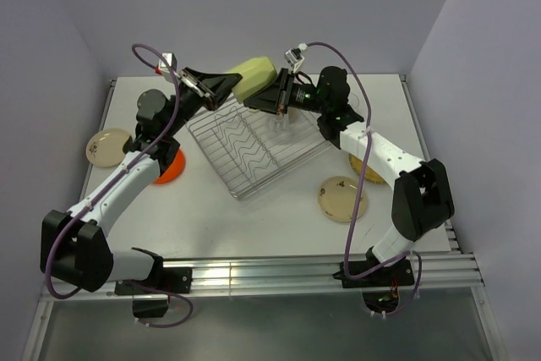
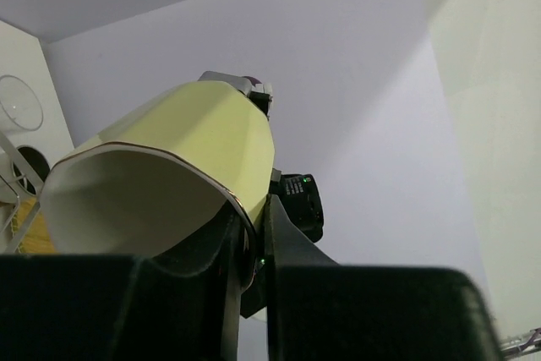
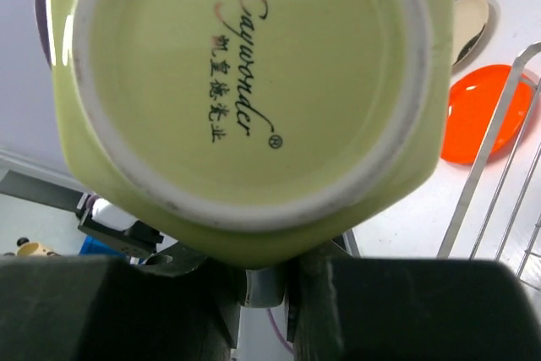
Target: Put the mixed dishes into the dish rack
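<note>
Top external view: at the near edge the two arm bases sit on metal rails, and beyond them is a bare strip of white table (image 1: 254, 230) with free room. Next come a cream speckled plate (image 1: 341, 199) at right, an orange plate (image 1: 172, 172) half under the left arm, and a second cream plate (image 1: 108, 146) close to the left table edge. A yellow plate (image 1: 369, 177) peeks from under the right arm. The wire rack (image 1: 245, 158) lies skewed mid-table, its corners well clear of the plates. Over its far corner, off the table, hangs the pale-green mug (image 1: 254, 76), lying sideways between the left gripper (image 1: 226, 86) and the right gripper (image 1: 272, 95), with the lavender back wall near behind. The side walls stand right at the table's edges. In the left wrist view the left gripper's fingers (image 2: 235, 268) pinch the mug's rim, mouth toward the camera, and a clear glass (image 2: 17, 103) shows at the frame's left edge. In the right wrist view the mug's base fills the frame. Its printed cursive reads roughly "Cayounder" with an ® mark, over a row of Chinese characters. The right gripper's fingers sit close together at the base's lower edge; whether they clamp it cannot be told.
</note>
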You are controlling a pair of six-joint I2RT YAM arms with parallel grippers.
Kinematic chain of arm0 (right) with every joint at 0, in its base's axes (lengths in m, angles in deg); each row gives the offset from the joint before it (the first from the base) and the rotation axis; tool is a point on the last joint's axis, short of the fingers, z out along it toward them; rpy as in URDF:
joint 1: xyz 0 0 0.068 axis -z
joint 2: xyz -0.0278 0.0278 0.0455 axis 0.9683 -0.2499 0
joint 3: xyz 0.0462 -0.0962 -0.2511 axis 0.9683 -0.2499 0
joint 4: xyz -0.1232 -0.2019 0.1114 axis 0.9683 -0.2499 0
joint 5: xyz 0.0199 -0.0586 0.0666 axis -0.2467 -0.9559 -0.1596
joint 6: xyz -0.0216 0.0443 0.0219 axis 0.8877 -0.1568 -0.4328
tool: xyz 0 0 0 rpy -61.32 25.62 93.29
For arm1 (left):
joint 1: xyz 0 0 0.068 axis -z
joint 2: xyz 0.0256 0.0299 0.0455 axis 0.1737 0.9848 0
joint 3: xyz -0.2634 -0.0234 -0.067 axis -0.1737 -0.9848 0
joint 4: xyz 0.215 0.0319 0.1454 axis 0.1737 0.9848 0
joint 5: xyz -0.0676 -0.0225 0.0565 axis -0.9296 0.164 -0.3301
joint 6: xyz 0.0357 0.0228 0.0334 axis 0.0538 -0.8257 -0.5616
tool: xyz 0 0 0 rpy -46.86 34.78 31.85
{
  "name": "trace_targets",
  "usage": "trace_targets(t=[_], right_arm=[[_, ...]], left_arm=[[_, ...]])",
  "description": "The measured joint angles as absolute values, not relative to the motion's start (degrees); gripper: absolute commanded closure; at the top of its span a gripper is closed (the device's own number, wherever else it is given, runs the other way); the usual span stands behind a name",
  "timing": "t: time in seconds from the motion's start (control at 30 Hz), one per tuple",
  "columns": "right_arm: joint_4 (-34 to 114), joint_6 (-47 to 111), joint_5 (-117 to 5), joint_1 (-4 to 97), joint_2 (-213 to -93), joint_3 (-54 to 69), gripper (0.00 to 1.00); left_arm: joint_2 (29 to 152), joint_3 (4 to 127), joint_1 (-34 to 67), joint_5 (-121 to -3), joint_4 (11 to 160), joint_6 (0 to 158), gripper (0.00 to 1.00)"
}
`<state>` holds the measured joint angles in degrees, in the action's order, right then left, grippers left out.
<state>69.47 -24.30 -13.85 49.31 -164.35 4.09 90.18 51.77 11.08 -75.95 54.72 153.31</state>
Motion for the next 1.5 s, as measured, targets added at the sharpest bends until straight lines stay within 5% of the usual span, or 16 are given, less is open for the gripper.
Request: trace_targets(t=[0.13,0.33,0.6,0.9,1.5], right_arm=[[69.4,-21.7,-13.1,49.8,-164.4,4.1,1.0],[66.7,-15.1,-11.6,51.0,-164.9,3.9,1.0],[61.3,-5.5,-11.1,54.5,-164.2,3.5,1.0],[41.7,17.7,-21.5,59.4,-159.1,3.0,1.0],[29.2,32.7,-57.0,58.3,-160.3,0.1,1.0]], left_arm=[[90.2,50.7,11.2,-76.4,53.1,153.5,0.47],[89.1,50.8,11.6,-76.6,55.4,150.3,0.29],[85.3,56.0,11.7,-71.5,73.8,137.6,0.25],[74.0,57.5,11.8,-53.2,99.7,124.0,0.29],[69.6,39.9,11.8,-48.5,109.9,123.3,0.29]])
